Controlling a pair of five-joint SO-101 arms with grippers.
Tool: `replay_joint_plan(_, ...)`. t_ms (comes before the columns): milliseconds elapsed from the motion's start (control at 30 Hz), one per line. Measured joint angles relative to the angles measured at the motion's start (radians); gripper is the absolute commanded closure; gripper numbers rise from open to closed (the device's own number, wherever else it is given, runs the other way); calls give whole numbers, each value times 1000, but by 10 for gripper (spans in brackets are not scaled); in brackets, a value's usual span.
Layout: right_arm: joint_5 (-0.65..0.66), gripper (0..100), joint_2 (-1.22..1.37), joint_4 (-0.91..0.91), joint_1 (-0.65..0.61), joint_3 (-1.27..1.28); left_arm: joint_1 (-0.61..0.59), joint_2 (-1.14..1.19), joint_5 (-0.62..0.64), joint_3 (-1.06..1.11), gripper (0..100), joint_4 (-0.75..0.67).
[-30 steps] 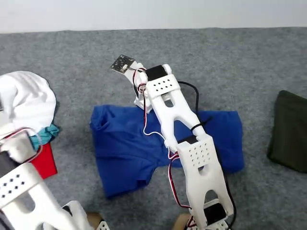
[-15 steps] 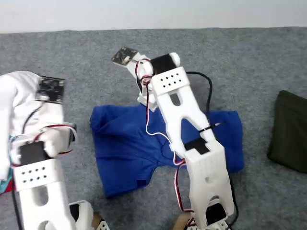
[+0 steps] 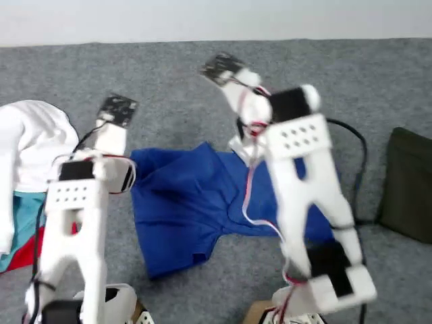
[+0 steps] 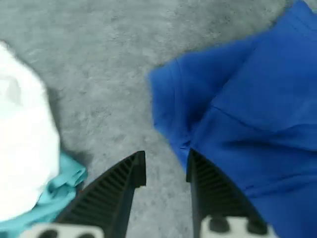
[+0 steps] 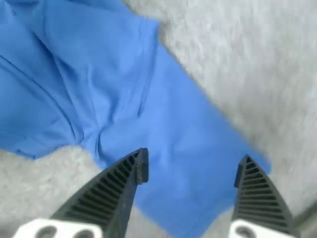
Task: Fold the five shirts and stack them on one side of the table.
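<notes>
A blue shirt point(image 3: 182, 202) lies crumpled in the middle of the grey mat point(image 3: 135, 74), its far edge bunched into a peak. In the left wrist view my left gripper point(image 4: 166, 168) is open above the mat, right beside the blue shirt's point(image 4: 247, 109) left edge, holding nothing. My right gripper point(image 5: 193, 168) is wide open above the blue shirt point(image 5: 99, 74), also empty. In the high view the left arm point(image 3: 74, 202) stands at the shirt's left side. The right arm point(image 3: 304, 155) crosses over its right part and hides it.
A white shirt point(image 3: 34, 142) lies at the left edge on top of a teal one point(image 3: 23, 219) and a red one point(image 3: 17, 255). A folded dark green shirt point(image 3: 408, 182) sits at the right edge. Bare mat stretches along the far side.
The left arm has swung in from the left pile to the blue shirt's left edge. The right arm has shifted rightward, and the shirt's far edge is now bunched up.
</notes>
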Motion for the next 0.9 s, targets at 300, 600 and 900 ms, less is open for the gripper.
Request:
replay_joint_plan(300,-92,721,-434,0,224,448,68,288,-114,-204,852,104)
replay_joint_plan(600,-92,721,-790,0,370,772,68,525,-230,-381,852,172)
replay_joint_plan(900,-92,721,-951,0,385,850,68,628,-250,-437,855,175)
